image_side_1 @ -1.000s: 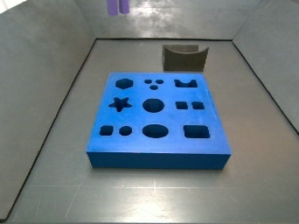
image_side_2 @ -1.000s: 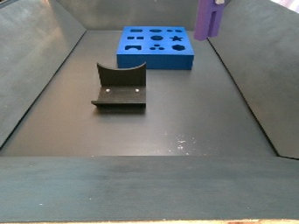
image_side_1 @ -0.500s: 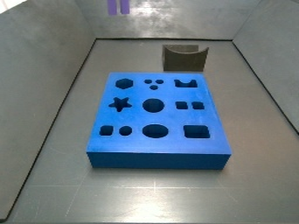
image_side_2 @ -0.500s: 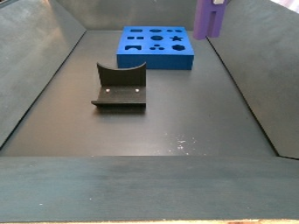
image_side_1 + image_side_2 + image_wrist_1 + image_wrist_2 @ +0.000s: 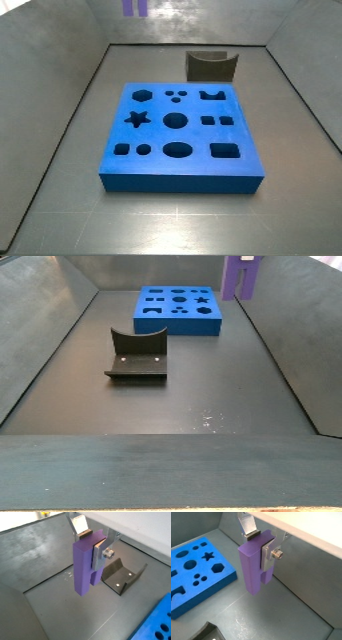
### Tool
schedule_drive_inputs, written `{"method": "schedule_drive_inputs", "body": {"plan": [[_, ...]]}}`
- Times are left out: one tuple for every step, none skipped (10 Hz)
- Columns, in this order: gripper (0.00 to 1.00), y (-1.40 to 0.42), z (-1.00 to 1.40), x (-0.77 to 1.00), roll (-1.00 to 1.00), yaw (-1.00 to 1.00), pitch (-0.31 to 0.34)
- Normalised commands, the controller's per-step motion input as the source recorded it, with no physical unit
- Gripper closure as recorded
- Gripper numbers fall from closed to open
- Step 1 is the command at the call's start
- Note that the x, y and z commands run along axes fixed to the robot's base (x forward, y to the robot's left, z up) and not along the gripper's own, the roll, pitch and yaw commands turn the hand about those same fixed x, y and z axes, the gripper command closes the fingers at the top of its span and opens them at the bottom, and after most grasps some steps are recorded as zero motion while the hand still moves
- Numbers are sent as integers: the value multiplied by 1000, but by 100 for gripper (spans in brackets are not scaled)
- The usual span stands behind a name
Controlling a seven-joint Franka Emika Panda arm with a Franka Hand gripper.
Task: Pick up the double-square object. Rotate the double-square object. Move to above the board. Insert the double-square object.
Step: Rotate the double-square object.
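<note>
Gripping the double-square object [image 5: 86, 564] upright, the gripper [image 5: 91, 543] (jaws clamped on it) hung above the floor's edge, beside the board [image 5: 198, 572].

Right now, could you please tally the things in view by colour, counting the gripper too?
Purple: 1, the double-square object, held in the gripper above the floor.
Blue: 1, the board.
Olive-grey: 1, the U-shaped holder.
Silver: 1, the gripper.
Total: 4.

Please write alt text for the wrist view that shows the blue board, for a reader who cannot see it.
The gripper holds the lavender double-square object upright in its jaws, above the grey floor. The blue board, with its star and round cutouts, lies to one side, not beneath the object.
</note>
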Motion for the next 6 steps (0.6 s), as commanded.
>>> {"method": "schedule_drive_inputs", "body": {"plan": [[100, 6, -4, -1, -10, -225, 1], [100, 0, -1000, 0, 0, 0, 0], [100, 1, -1000, 8, 2, 36, -15], [100, 3, -1000, 19, 10, 37, -19], [100, 4, -1000, 21, 21, 33, -19], [100, 5, -1000, 21, 29, 30, -23]]}}
